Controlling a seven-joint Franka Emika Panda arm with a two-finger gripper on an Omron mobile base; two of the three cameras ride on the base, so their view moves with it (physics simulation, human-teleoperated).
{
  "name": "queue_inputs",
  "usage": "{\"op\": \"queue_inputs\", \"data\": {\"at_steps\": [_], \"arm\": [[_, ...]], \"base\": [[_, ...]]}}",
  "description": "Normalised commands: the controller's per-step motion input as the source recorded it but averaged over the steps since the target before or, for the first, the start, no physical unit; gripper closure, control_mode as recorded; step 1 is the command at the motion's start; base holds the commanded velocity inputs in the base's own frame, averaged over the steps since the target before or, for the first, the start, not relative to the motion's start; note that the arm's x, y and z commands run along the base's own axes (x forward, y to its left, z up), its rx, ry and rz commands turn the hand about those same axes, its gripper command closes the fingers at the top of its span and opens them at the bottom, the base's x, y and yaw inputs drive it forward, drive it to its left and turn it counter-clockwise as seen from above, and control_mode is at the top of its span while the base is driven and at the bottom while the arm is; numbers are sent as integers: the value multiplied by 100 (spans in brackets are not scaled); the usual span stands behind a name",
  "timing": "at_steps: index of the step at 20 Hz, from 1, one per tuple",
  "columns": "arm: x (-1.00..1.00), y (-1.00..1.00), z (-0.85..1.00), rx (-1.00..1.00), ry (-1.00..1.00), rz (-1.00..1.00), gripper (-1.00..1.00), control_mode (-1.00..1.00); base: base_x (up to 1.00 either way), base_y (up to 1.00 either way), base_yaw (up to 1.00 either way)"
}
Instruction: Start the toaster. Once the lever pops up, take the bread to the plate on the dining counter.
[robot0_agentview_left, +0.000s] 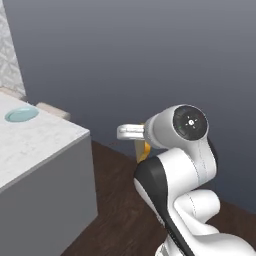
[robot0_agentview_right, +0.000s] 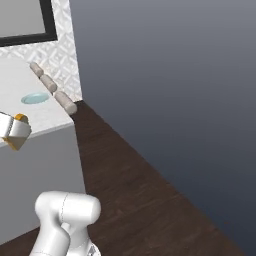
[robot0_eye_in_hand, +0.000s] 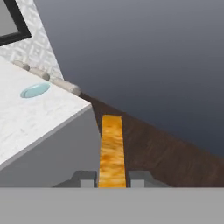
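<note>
Marble bench (robot0_eye_in_hand: 39, 118) off to one side, plate (robot0_eye_in_hand: 35, 90) well apart. Claw (robot0_eye_in_hand: 112, 178) pinching bread (robot0_eye_in_hand: 112, 151) edge-on; could slip, or clip the bench corner.

Plain grey wall (robot0_agentview_right: 165, 65), dark wood floor (robot0_agentview_right: 145, 200), patterned tile wall (robot0_agentview_right: 65, 45), beige stools (robot0_agentview_right: 65, 102)

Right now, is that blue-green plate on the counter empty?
Empty: the plate lies bare on the dining counter; the bread sits clamped in the gripper.
</note>
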Motion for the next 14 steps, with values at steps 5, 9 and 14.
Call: {"op": "queue_inputs", "data": {"at_steps": [5,9,14], "arm": [[0,0,0,0,0,0,100,100],[0,0,0,0,0,0,100,100],[0,0,0,0,0,0,100,100]], "base": [[100,-44,39],[97,-29,50],[100,-32,49]]}}
